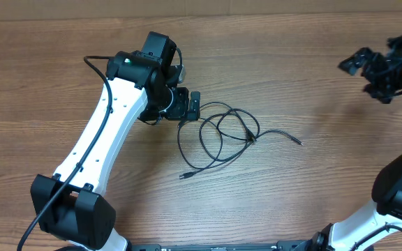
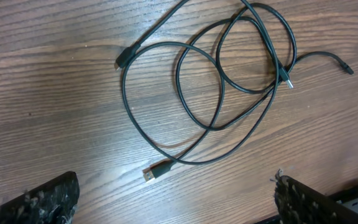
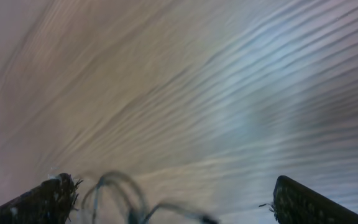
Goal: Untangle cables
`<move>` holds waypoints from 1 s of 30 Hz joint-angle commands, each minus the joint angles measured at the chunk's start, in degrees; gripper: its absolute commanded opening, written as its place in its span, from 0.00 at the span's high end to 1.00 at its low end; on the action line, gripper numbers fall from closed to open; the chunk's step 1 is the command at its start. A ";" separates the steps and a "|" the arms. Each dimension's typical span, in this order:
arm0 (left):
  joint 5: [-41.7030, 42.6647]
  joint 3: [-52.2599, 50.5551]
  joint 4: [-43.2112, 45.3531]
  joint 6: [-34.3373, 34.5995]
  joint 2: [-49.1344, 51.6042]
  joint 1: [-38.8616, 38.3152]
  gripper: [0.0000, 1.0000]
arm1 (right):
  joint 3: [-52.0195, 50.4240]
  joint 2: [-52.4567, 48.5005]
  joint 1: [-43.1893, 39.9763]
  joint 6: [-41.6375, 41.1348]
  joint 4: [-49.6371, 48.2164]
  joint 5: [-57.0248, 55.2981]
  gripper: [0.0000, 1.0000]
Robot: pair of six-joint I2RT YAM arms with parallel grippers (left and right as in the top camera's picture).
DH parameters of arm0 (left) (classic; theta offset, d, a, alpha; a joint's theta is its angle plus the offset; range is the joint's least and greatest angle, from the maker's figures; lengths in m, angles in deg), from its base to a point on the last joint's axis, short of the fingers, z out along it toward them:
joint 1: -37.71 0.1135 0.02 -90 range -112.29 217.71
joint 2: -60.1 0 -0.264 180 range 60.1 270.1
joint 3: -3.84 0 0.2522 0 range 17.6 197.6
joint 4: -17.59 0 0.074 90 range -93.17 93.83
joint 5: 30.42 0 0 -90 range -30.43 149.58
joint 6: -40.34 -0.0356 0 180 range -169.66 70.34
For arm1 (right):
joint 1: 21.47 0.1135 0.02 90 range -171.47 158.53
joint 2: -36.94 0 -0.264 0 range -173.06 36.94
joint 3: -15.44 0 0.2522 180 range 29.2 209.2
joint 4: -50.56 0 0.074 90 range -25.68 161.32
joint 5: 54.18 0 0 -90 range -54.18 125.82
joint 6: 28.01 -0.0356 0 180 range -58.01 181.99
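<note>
Several thin black cables [image 1: 248, 137] lie in loose, overlapping loops mid-table, small plugs poking out around the tangle, among them a silver-tipped plug [image 2: 286, 81]. At the loops' left edge, just beside them, the left gripper [image 1: 191, 106] has its fingers spread wide with nothing between them. Far right, well apart from the cords, the right gripper [image 3: 171, 186] is likewise spread; a blurred dark strand [image 3: 114, 186] low in its wrist view cannot be identified.

The overhead view looks straight down on the table [image 1: 306, 202] from afar, with the cables [image 1: 222, 132] central. The left wrist view looks down close above those cables. The right wrist view, well right of them, faces blurred tabletop.
</note>
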 commanded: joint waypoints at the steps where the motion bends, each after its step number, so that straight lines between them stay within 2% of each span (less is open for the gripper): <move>1: 0.22 0.17 0.02 -0.94 -0.24 -0.37 0.00 | 0.79 2.19 2.95 3.04 2.23 3.41 0.00; 21: 0.20 0.15 0.02 -0.94 -0.24 -0.37 0.00 | 0.76 2.19 24.70 9.29 16.63 -2.64 0.00; 30: 0.04 0.17 0.02 -1.05 -0.24 -0.37 0.00 | 0.72 2.19 31.82 9.27 15.37 -4.11 0.00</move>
